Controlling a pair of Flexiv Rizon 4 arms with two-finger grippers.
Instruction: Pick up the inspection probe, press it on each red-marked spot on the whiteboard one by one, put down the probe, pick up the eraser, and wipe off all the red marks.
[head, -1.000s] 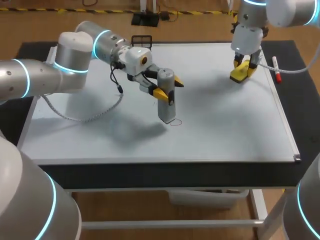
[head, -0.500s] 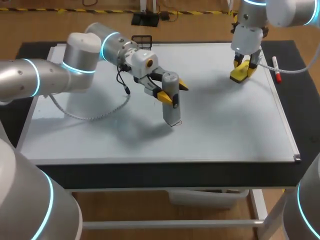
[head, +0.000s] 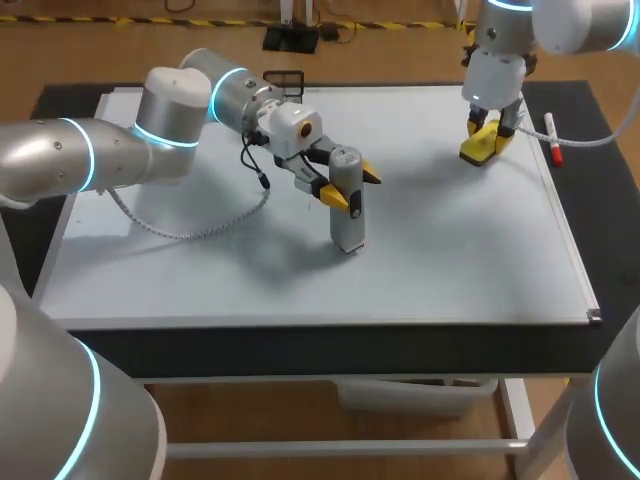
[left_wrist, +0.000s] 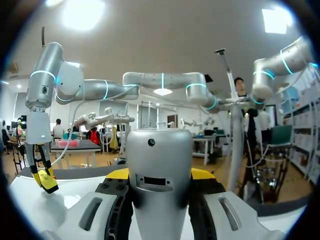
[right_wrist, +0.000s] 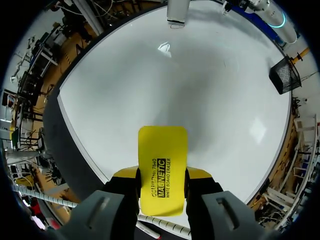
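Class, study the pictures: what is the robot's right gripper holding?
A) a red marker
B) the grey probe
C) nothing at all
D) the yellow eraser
D: in the right wrist view the yellow eraser sits clamped between both fingers of the right gripper, while the grey probe is held by the left gripper.

The gripper (left_wrist: 160, 174) clamps the grey probe (left_wrist: 159, 157), seemingly upright.

1. A black wire basket (head: 283, 80) stands at the far side of the table (head: 575, 110), left of the middle.
2. A white marker with a red cap (head: 552, 138) lies on the table's dark top, near the far right corner.
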